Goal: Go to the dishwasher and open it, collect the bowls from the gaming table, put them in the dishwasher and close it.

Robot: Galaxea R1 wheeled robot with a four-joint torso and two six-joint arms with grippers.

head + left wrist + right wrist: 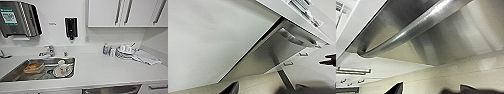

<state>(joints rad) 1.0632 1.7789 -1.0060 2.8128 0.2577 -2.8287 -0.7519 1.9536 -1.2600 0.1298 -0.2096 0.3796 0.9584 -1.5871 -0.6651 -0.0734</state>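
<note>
right gripper (429, 89) low in front of dishwasher (448, 42), just under its bar handle (411, 27), left gripper (268, 88) farther off facing cabinet fronts, jaw state unclear on both

From your left wrist you look along a white cabinet front (205, 37) towards the dishwasher (278, 50), whose steel panel is shut under the counter (298, 15) edge, with its bar handle (293, 37) near the panel's top and pale floor (250, 86) beneath
</note>
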